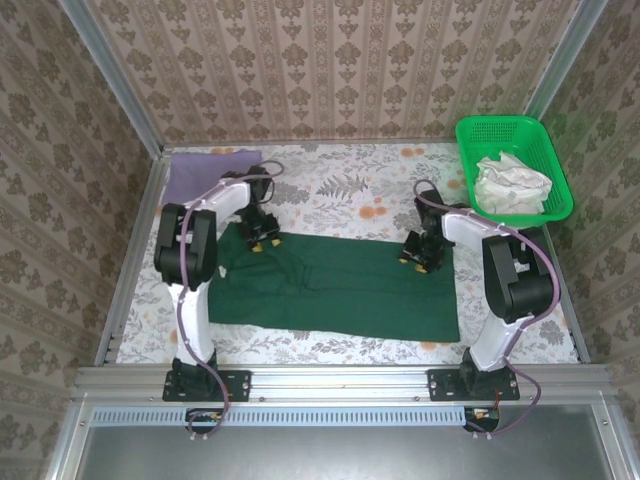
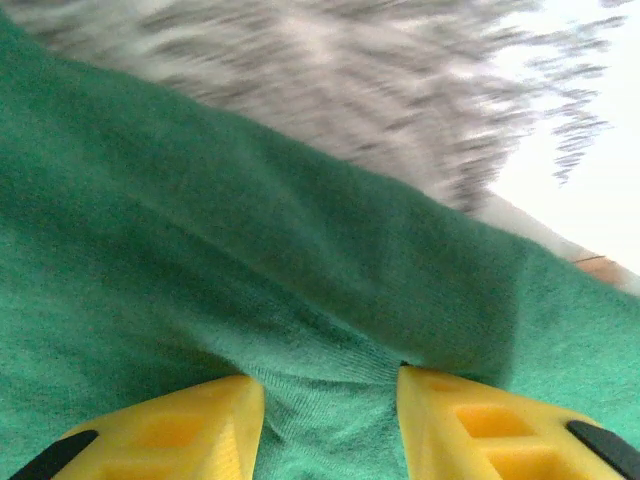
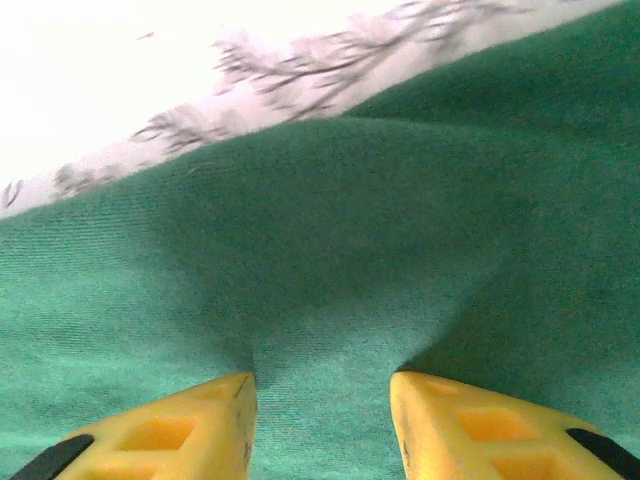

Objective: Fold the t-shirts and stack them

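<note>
Slippage risk at both pinch points

Trouble would most likely come from an uneven lift. Each pinch could be shallow, taking only a small ridge of fabric, so one side could slide free. Only the top layer might come up, which would leave the fold skewed. Arms moving at different speeds would also twist the cloth.

The dark forest-green soft cloth t-shirt [image 1: 340,290] lies as a long band across the middle of the floral-printed table [image 1: 340,185], running from near its left edge toward its right edge. The left gripper [image 1: 262,240] sits at the band's far left corner and the right gripper [image 1: 415,258] at its far right corner. Each has its yellow fingertips [image 2: 200,420] parted over the green cloth, which shows in the gap between them. The pale lilac-purple cloth t-shirt [image 1: 195,175] lies flat at the table's far left corner, apart from both grippers.
</note>
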You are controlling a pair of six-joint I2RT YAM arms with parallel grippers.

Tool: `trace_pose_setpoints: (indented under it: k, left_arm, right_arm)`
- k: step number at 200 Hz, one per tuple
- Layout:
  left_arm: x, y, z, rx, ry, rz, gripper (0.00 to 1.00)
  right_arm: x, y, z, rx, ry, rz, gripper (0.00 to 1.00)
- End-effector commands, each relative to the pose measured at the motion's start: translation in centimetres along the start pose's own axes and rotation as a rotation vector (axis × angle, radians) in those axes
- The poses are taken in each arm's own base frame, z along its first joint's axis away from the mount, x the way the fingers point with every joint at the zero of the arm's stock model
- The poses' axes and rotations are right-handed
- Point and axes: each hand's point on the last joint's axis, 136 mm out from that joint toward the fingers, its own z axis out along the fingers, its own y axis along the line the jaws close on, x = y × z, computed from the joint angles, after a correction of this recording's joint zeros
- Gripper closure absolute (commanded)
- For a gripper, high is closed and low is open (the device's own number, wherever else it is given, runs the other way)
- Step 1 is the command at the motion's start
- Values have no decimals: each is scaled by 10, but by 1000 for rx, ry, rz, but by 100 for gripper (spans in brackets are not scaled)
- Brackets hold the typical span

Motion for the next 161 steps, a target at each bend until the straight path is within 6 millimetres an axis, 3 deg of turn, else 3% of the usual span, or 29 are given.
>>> trace_pose_setpoints:
  k: [1,19,24,41,61,85,94,115,141,161]
  left_arm:
    - [-1,-43,36,33,45,67,58]
    - [-12,-78,43,57,38,138,57]
    - [-6,-97,46,65,38,184,56]
    - [-13,-136,53,100,19,256,54]
    - [-23,-179,60,170,-17,319,53]
    - [-46,-211,62,241,-98,353,51]
    - [-55,-223,60,283,-135,364,49]
    - [-76,-248,54,391,-232,390,47]
    - [-100,-278,40,524,-342,409,44]
    - [-119,-287,20,576,-420,405,42]
  right_arm:
    - [16,-34,3,67,38,130,56]
    - [18,-44,-9,77,14,155,54]
    - [19,-47,-13,87,4,160,53]
    - [19,-60,-29,111,-33,186,48]
    - [15,-68,-55,121,-102,187,43]
    - [13,-72,-83,140,-162,147,40]
    - [13,-69,-99,114,-199,129,40]
    - [23,-57,-109,48,-199,65,41]
    - [46,-31,-109,-54,-165,-65,41]
    - [69,-3,-100,-115,-126,-193,41]
